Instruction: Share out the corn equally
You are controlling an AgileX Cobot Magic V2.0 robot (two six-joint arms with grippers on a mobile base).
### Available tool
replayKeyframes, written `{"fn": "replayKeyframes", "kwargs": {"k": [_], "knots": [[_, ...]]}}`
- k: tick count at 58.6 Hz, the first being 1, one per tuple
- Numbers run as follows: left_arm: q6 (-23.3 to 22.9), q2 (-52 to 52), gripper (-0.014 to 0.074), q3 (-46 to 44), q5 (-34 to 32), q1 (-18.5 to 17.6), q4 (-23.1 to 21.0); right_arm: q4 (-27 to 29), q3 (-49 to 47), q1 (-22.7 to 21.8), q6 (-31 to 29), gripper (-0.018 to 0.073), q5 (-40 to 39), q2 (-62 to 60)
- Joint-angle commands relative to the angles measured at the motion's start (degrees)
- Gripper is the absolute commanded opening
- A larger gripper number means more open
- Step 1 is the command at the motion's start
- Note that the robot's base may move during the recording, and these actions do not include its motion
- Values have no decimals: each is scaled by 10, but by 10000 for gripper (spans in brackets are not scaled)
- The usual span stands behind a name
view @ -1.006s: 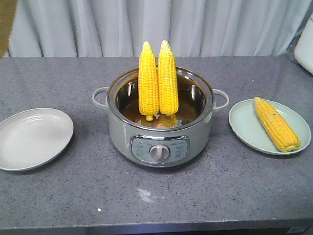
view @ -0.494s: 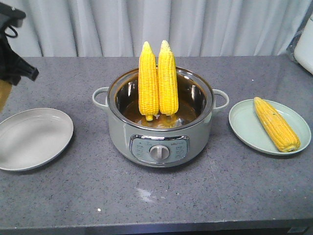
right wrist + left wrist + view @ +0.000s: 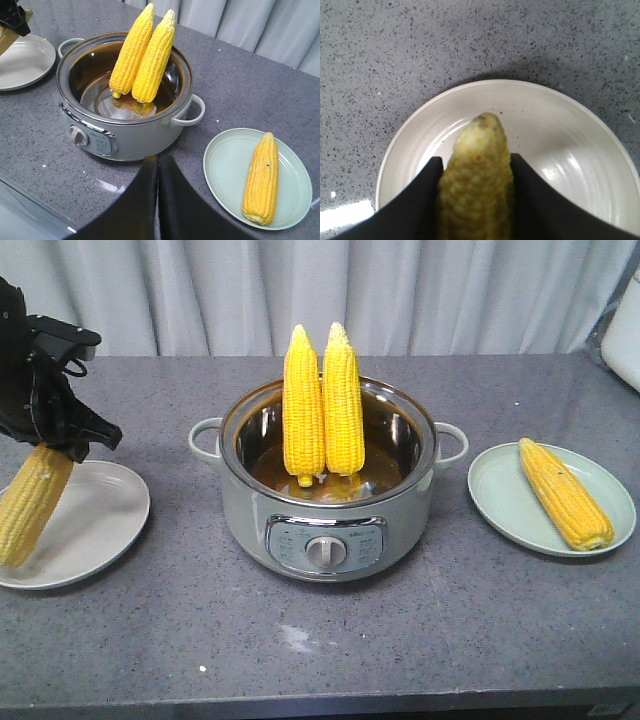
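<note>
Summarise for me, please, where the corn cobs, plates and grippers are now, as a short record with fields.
left gripper: jaws shut on the held cob
held cob: tilted over the white plate; contact unclear
right gripper: jaws shut, empty
electric cooker: left cob and right cob stand upright, side by side
green plate: lying cob rests flat
cobs in view: four

The left tool (image 3: 62, 440) is matte black and angular; right tool (image 3: 158, 163) smooth, tapered, black.
</note>
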Motion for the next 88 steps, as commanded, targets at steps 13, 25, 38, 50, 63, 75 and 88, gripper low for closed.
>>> {"fn": "replayKeyframes", "kwargs": {"k": [13, 25, 38, 50, 63, 75, 88], "knots": [[-1, -27, 96, -14, -19, 0, -1, 18, -12, -1, -2, -6, -32, 0], [-3, -27, 246, -14, -12, 0, -1, 18, -12, -1, -2, -6, -32, 0], [-3, -27, 370, -14, 1, 0, -1, 18, -12, -1, -2, -6, -32, 0], [-17, -27, 383, -14, 9, 0, -1, 18, -12, -1, -2, -6, -33, 0], [-18, -28, 383, -14, 18, 0, -1, 18, -12, -1, -2, -6, -36, 0], [-17, -60, 374, -14, 30, 0, -1, 18, -12, -1, -2, -6, -45, 0], [6, -144, 301, -15, 33, 0, -94, 18, -12, -1, -2, -6, -52, 0]]}}
